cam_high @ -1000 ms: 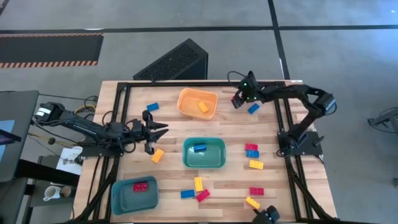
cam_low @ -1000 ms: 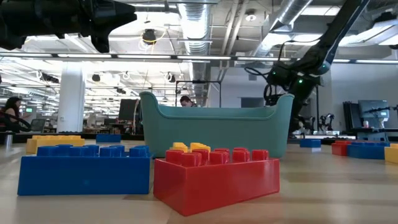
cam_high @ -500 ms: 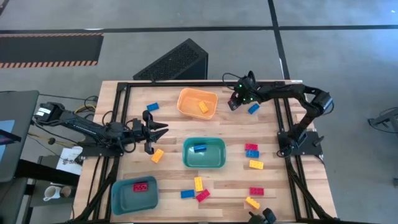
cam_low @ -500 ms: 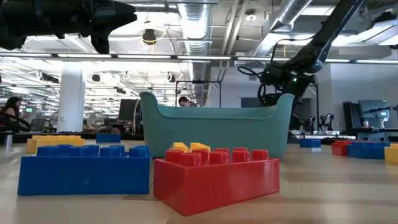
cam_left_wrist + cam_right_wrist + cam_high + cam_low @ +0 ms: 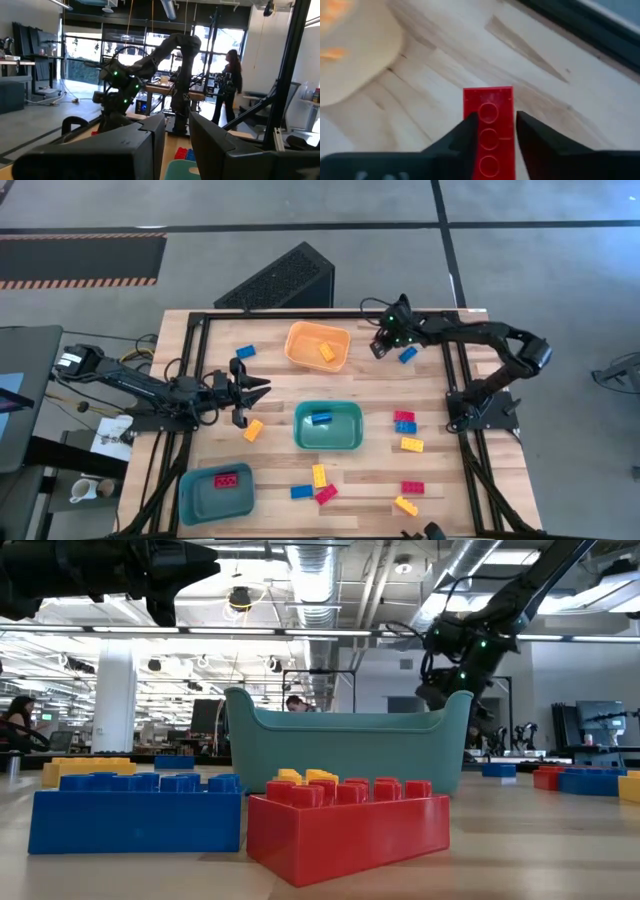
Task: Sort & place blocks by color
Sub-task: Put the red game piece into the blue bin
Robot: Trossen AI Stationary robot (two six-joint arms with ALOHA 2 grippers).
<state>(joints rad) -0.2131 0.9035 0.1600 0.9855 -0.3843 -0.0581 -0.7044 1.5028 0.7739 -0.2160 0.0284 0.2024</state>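
- 2 dark arms work at the wooden table [image 5: 440,480]; the right gripper [image 5: 379,346] sits at the far side, between the orange bin [image 5: 317,345] and a loose blue brick [image 5: 407,354].
- Right wrist view: the 2 fingers [image 5: 465,135] clamp a red brick [image 5: 489,125] from both sides, its studs showing between them, above bare wood and just beside the orange bin's pale rim.
- The orange bin holds 1 yellow brick [image 5: 327,352].
- The left gripper [image 5: 258,392] hangs near the table's left side, above and just beside a yellow brick [image 5: 252,430]; its fingers [image 5: 150,145] stand a narrow gap apart with nothing between them.
- The teal bin [image 5: 328,426] in the middle holds 1 blue brick [image 5: 320,418]; the blue bin [image 5: 216,491] at the near left holds 1 red brick [image 5: 227,479].
- Another blue brick [image 5: 245,352] lies at the far left.
- Red, blue and yellow bricks lie scattered right of the teal bin and along the near edge.
- Low view: a blue brick [image 5: 135,812] and a red brick [image 5: 347,825] sit closest to the camera.
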